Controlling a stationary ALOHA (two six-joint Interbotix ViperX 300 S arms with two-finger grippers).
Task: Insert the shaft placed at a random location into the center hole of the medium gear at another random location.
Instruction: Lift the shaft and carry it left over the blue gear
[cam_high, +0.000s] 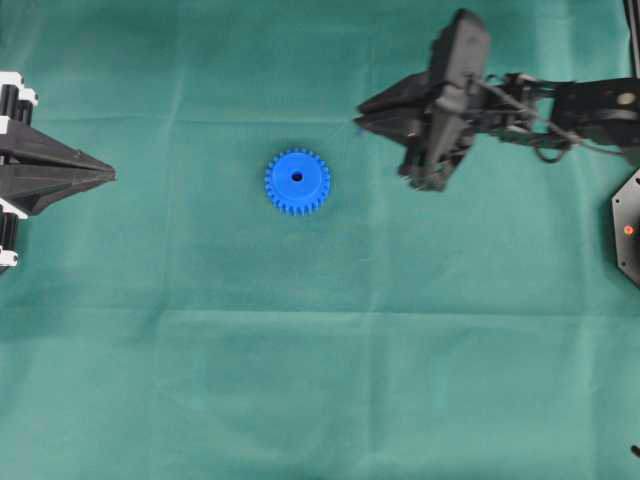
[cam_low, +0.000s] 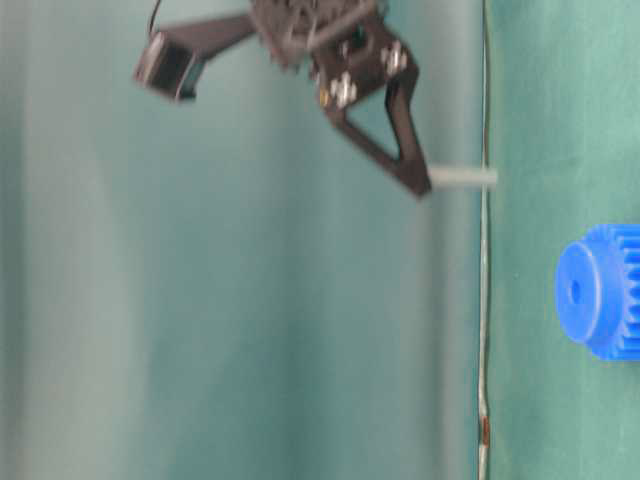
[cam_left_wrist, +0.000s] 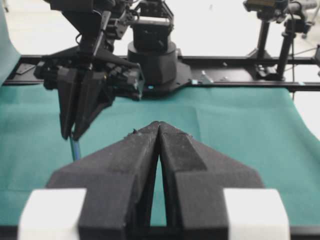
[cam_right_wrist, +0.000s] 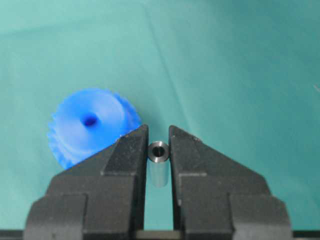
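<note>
The medium gear (cam_high: 297, 181) lies flat on the green cloth, its center hole (cam_high: 297, 177) facing up and uncovered. To its right, my right gripper (cam_high: 360, 115) hangs above the table, shut on the shaft (cam_right_wrist: 159, 157). In the right wrist view the short silvery shaft sits pinched between the two fingers, with the gear (cam_right_wrist: 90, 130) and its hole (cam_right_wrist: 90, 120) off to the left. From table level, the shaft (cam_low: 462, 177) pokes out of the fingers toward the cloth, well clear of the gear (cam_low: 600, 290). At the far left, my left gripper (cam_high: 110, 175) is shut and empty.
Green cloth (cam_high: 320, 380) covers the whole table. The right arm's base (cam_high: 628, 225) sits at the right edge. In the left wrist view a black rail (cam_left_wrist: 240, 80) and camera stands (cam_left_wrist: 287, 40) line the far side of the table.
</note>
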